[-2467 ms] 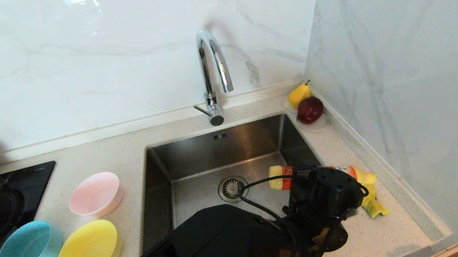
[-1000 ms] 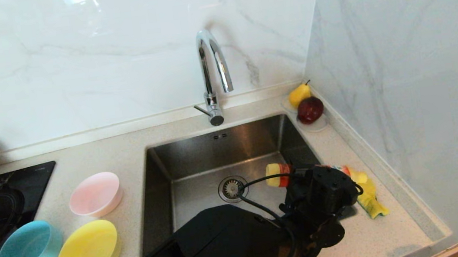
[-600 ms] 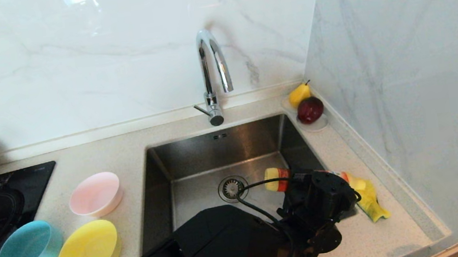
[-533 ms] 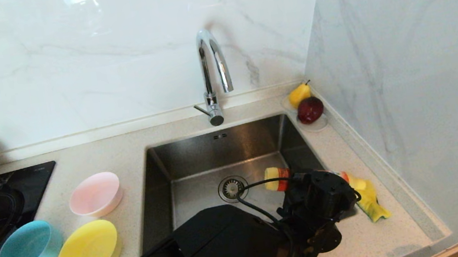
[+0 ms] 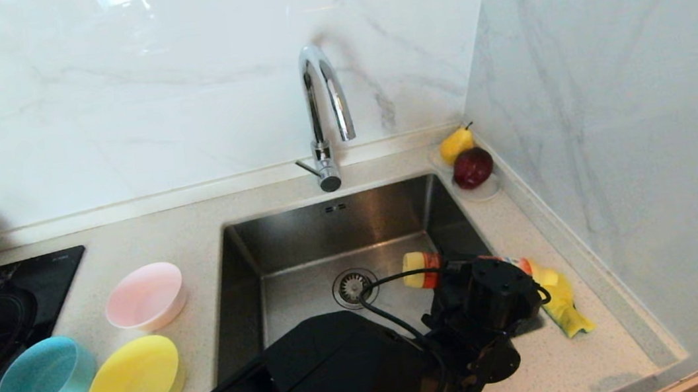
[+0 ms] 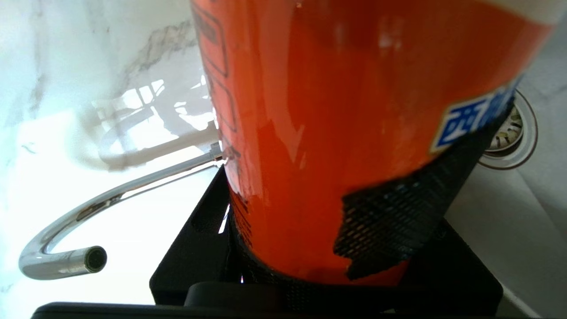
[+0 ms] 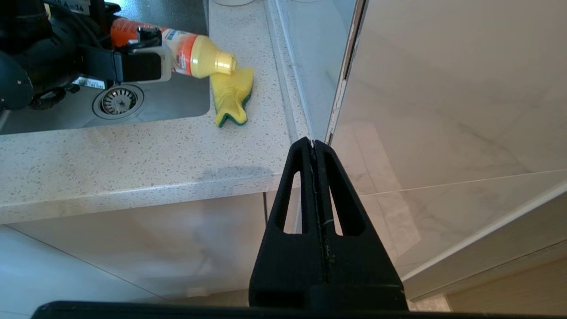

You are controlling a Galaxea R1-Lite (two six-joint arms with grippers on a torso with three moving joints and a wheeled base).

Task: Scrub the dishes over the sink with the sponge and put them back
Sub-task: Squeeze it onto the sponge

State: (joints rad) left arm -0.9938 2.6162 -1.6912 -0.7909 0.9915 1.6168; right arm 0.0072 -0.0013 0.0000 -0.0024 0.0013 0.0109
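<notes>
From the head view we're seeing the left claw (image 5: pixel 472 265) clamped around an orange soap bottle (image 5: pixel 420 261), holding it sideways across the right edge of the sink (image 5: pixel 330 258), yellow cap end hanging right over the sponge (image 5: pixel 564 306). The sponge is lying crumpled on the bench (image 5: pixel 581 354) just right of the sink, so it's sitting just beyond the claw, touching or nearly touching the cap. The pink bowl (image 5: pixel 145 296), blue bowl (image 5: pixel 45 378) and yellow bowl (image 5: pixel 135 381) are waiting close together on the bench left of the sink.

In the left wrist view we're basically staring at the orange bottle body filling the frame, with the claw's mesh pads (image 6: pixel 390 217) pressing into it.

From the right wrist view the right claw (image 7: pixel 315 146) is hanging pinched shut off the bench front, doing nothing. The sponge looks soft, light and floppy here, so we're guessing it'll squash flat; pinching across its thicker middle seems safest. The bowls look light and probably slippery when soapy, so we're thinking a rim grab.
</notes>
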